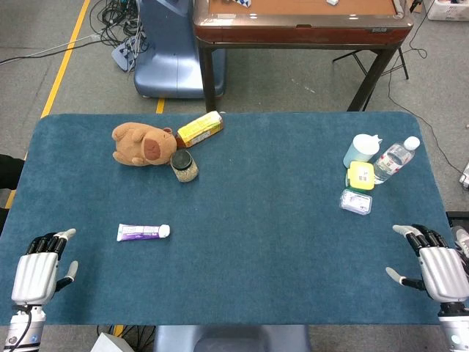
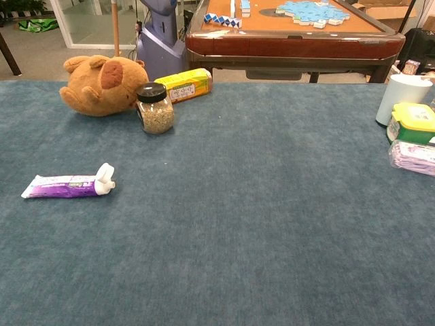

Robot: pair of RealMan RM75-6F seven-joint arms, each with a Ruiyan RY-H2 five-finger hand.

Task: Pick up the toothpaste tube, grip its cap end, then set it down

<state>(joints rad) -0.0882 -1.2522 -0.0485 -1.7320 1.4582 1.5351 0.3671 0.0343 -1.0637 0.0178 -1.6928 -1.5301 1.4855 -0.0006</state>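
Observation:
A purple and white toothpaste tube (image 1: pixel 142 232) (image 2: pixel 68 185) lies flat on the blue table, its white cap pointing right. My left hand (image 1: pixel 40 275) hovers over the table's near left corner, fingers apart, holding nothing, well left of and nearer than the tube. At the near right corner my right hand (image 1: pixel 437 268) hovers the same way, fingers spread and nothing in it. Neither hand shows in the chest view.
A brown plush toy (image 1: pixel 141 144), a yellow box (image 1: pixel 199 129) and a black-lidded jar (image 1: pixel 184 166) sit beyond the tube. At the right stand a pale cup (image 1: pixel 360 150), a water bottle (image 1: pixel 395 159), a yellow-lidded box (image 1: pixel 360 176) and a clear packet (image 1: pixel 356 202). A wooden table (image 1: pixel 300 26) stands behind.

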